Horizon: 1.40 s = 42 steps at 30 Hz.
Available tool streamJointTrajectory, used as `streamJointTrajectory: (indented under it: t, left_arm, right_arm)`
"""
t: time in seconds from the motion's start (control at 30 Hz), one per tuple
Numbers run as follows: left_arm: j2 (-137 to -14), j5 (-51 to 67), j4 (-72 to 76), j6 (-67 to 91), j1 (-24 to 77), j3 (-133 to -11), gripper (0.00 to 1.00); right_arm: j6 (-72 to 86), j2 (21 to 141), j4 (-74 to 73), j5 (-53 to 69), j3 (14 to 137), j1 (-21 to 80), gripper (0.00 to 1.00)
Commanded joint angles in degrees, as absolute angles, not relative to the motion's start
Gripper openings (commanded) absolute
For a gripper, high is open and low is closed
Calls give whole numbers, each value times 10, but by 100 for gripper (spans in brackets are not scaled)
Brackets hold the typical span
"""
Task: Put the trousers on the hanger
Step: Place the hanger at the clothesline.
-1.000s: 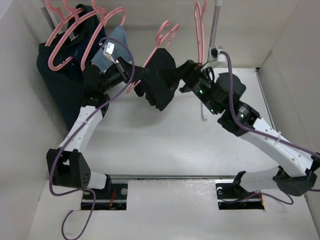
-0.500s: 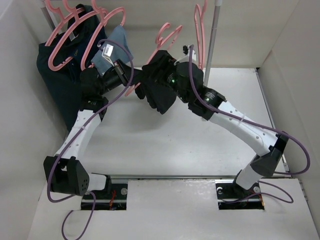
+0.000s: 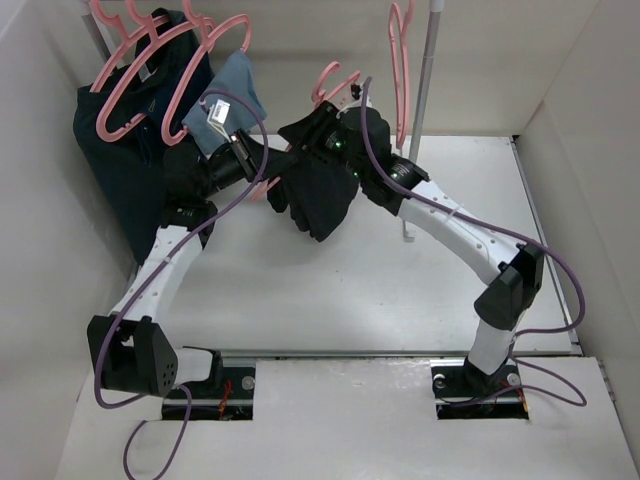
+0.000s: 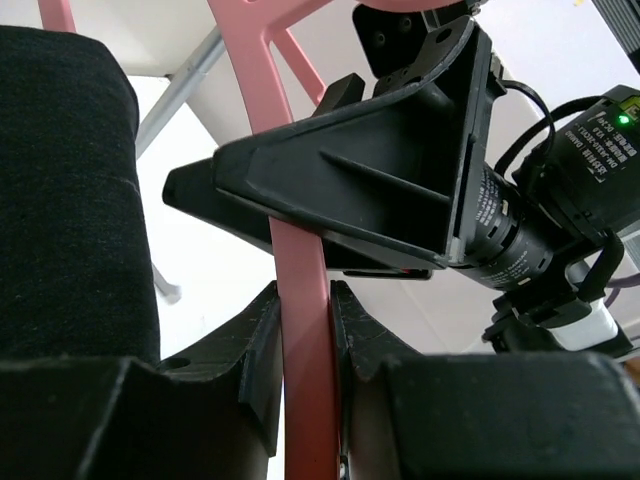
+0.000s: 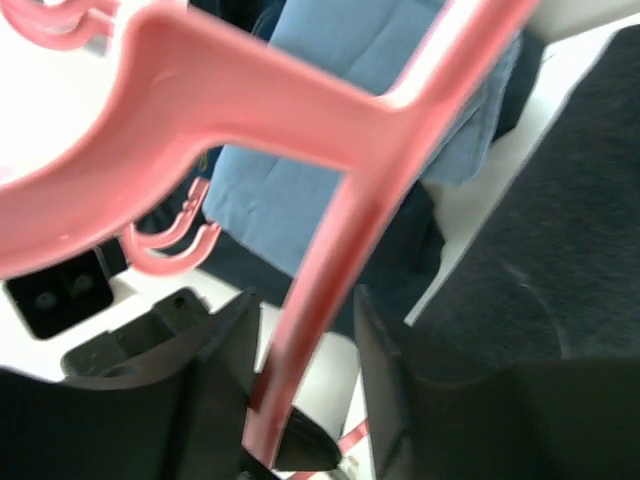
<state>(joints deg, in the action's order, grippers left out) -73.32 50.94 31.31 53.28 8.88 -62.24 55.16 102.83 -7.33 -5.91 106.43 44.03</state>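
The left gripper (image 4: 305, 312) is clenched on the hanger (image 4: 255, 70). Its two blunt black fingers press flat against either side of a smooth, thin pink plastic bar that runs straight up through the left wrist view. The right gripper (image 5: 305, 335) straddles another stretch of the same glossy pink frame, near where a straight bar joins a broader curved arm. A thin gap shows on each side of the bar, so its jaws are loose around the plastic rather than pinching it. In the left wrist view one of its fingers appears as a ribbed, wedge-shaped black piece lying across the bar. From above, the two grippers meet over the far part of the white table (image 3: 330, 290), with the hanger's pink loops poking out behind them. The trousers (image 3: 318, 195) hang there as a soft, matte black bundle, bunched and folded, just beside both grippers. Whether they lie over a bar cannot be told. Behind the hanger lies a light-blue cloth (image 5: 360, 160) with a fine woven look. A dark navy garment (image 3: 120, 160) hangs far left.
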Motion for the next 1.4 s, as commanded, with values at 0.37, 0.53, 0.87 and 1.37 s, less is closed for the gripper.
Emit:
streamJointTrajectory:
  t: [0.37,0.53,0.87,1.37]
  left_arm:
    - [-699,539,434,493,91,-653,12]
    - [-692,634,368,424,91,-671,100]
    - [-671,587,-140,50,77,-821,100]
    - [-615,577,-109,78,42,-694,100]
  right_arm:
    - [567,995,-49,27,1069,426,0]
    - [479,1026,-180,158,1229,347,0]
    - [380,1085,-328,346,1398,231,0]
    - [475,1156,-138,455,1524,167,0]
